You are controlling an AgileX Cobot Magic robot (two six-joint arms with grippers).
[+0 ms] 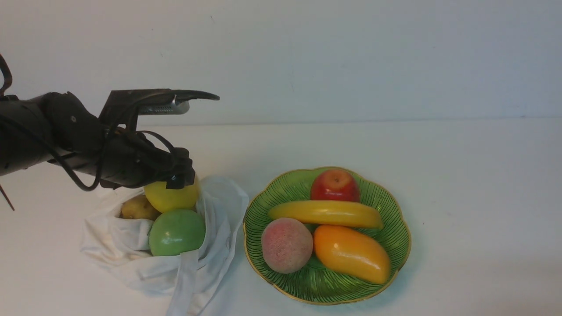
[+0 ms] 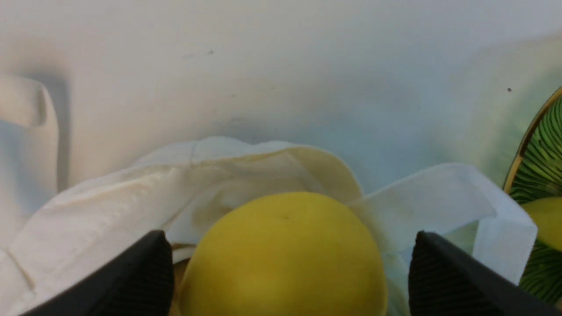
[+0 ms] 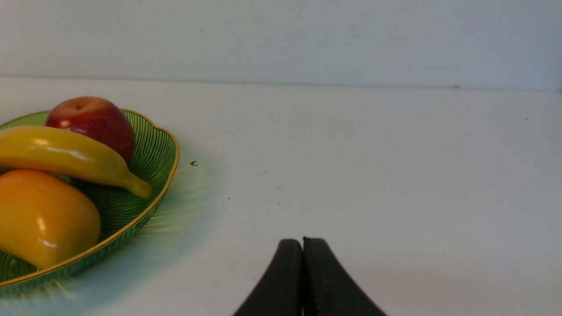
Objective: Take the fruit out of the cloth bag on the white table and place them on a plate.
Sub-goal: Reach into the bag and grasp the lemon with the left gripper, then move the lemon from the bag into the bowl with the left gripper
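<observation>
The brown fruit (image 1: pixel 137 208) is partly hidden behind the lemon (image 1: pixel 173 199), whose top the left gripper (image 1: pixel 181 177) covers.

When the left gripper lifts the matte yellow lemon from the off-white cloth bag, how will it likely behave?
The matte yellow lemon looks round and smooth, so it may slip if the open left gripper closes off-centre. Undented, it seems rigid. The soft cloth bag beneath may sag and shift it.
</observation>
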